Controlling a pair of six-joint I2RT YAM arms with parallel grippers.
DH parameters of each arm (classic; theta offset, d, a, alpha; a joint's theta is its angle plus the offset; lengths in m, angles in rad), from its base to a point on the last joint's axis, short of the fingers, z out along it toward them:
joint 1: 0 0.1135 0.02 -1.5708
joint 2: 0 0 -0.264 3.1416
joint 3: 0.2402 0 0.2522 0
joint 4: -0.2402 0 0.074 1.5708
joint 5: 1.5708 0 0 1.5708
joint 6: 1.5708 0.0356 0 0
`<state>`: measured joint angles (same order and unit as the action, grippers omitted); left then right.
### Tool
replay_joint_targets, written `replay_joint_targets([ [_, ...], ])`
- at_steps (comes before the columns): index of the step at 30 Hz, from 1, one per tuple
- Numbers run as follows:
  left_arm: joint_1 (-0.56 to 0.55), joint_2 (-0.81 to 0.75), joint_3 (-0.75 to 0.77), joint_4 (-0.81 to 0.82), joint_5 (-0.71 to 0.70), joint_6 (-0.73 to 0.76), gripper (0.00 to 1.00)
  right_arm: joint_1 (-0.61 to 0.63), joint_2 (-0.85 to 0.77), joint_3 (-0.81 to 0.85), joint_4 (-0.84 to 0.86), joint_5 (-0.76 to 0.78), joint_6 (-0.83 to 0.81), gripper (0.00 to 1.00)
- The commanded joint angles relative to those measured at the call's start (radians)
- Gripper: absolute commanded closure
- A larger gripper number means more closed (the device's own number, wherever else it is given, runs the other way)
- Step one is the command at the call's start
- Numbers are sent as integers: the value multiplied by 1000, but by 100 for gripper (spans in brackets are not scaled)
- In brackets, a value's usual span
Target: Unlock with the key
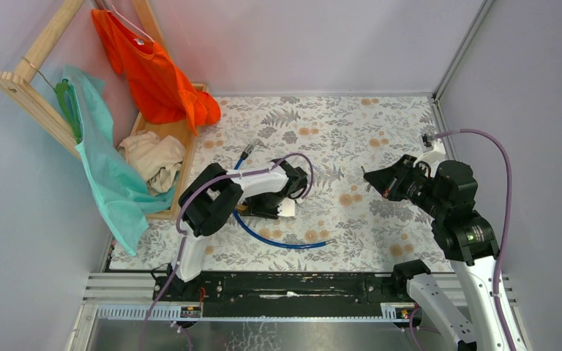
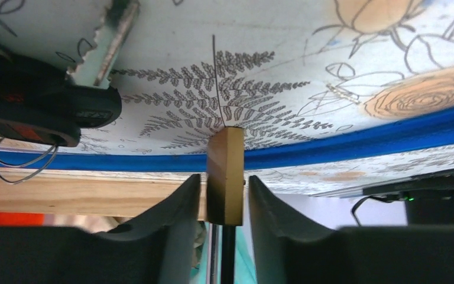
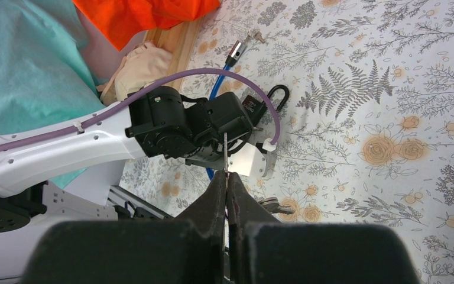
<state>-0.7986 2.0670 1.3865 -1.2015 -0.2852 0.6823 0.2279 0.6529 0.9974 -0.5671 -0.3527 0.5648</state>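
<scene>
Fern-and-rose printed table cover | left gripper flanks squat brass padlock, lengthwise between jaws, slim gaps, grip unclear | right gripper clamped on small key, thin silver blade aimed left at padlock, apart | judgement: right arm should carry key leftward.

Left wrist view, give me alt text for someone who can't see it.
A brass padlock stands edge-on between the left hand's two dark fingers, close on both sides; whether they pinch it is unclear. Behind it a blue cable crosses a fern-and-rose patterned tablecloth.
</scene>
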Motion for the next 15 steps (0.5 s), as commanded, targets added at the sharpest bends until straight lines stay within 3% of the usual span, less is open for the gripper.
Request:
replay_joint_targets([
  [1,-3,11,14,-48,-37,36,64,-2,-12,13,38,-12,-9,100],
  [7,-4,44,34,-70,-85,20,73,-2,-14,11,43,-14,-8,100],
  [10,-3,51,27,-64,-109,25,100,-1,-13,13,43,-14,-9,100],
  [15,34,27,91,-87,-32,28,100,-2,-5,15,55,-19,-10,100],
])
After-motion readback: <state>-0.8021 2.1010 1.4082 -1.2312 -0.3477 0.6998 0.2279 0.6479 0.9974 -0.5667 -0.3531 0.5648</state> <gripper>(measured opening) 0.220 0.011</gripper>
